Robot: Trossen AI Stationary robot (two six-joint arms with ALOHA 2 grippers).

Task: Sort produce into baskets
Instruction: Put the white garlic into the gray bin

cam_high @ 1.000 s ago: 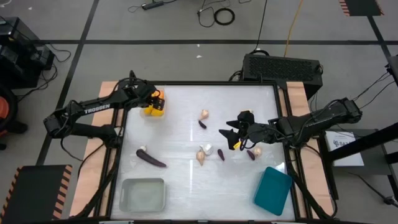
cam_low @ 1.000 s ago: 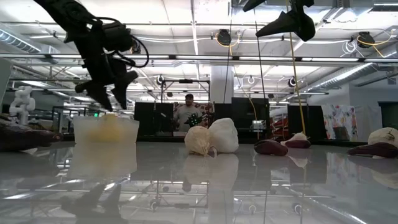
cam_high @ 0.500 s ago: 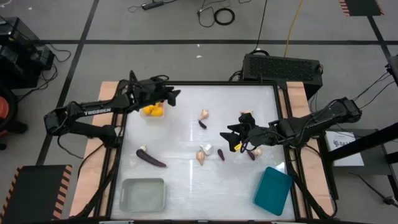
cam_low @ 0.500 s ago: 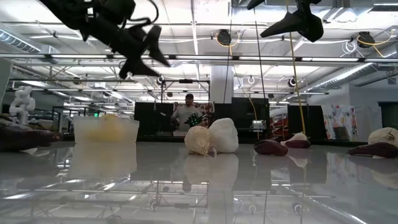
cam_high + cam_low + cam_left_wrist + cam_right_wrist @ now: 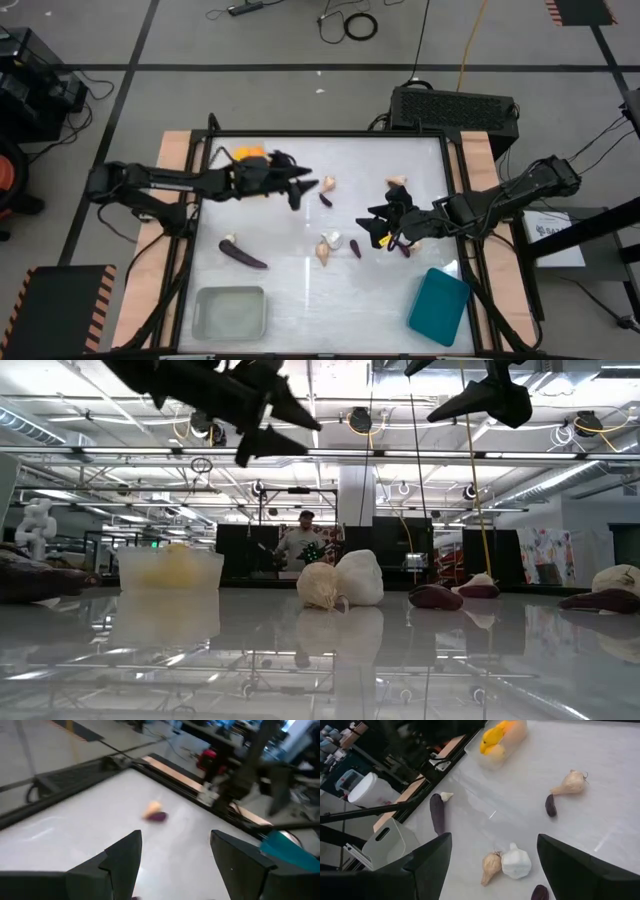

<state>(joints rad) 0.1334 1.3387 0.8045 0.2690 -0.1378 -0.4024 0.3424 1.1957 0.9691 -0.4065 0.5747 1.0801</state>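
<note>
Beige knobbly bulb (image 5: 328, 184) with a tiny dark purple eggplant (image 5: 325, 199) beside it mid-worktop (image 5: 300, 270), both look light, firm, roll-prone; pinch across the belly; left claw (image 5: 303, 190) spread, empty, nearby; right claw (image 5: 378, 228) spread wide.

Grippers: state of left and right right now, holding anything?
Left gripper: open, empty, above the table near a small eggplant.
Right gripper: open, empty, over the scattered produce.
</note>
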